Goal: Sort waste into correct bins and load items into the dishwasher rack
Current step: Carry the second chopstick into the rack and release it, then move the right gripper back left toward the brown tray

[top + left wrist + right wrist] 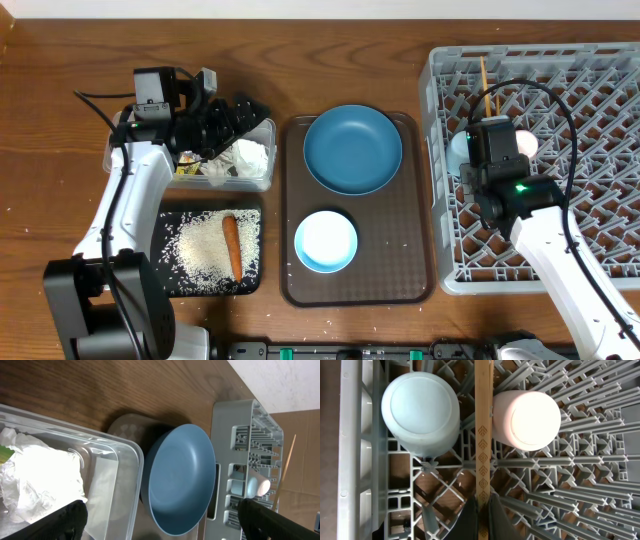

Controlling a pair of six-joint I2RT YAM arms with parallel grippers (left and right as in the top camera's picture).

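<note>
My left gripper (228, 122) is open and empty over the clear tub (268, 128), which holds the crumpled white tissue (245, 155); in the left wrist view its fingers (160, 512) spread wide above the tub (100, 480) and the tissue (45, 475). My right gripper (492, 150) is over the grey rack (560, 250), shut on the wooden chopsticks (486, 85). The right wrist view shows the jaws (482, 505) clamped on a chopstick (482, 435) between the upturned light-blue cup (420, 407) and pink cup (527, 412). The black tray (170, 285) holds rice (200, 250) and the carrot (232, 247).
The brown serving tray (420, 200) sits between the bins and the rack, carrying the dark-blue plate (352, 150) and the white-and-light-blue bowl (326, 241). The plate (180, 480) and rack (240, 435) also show in the left wrist view. A bit of green-yellow wrapper lies in the tub's left end.
</note>
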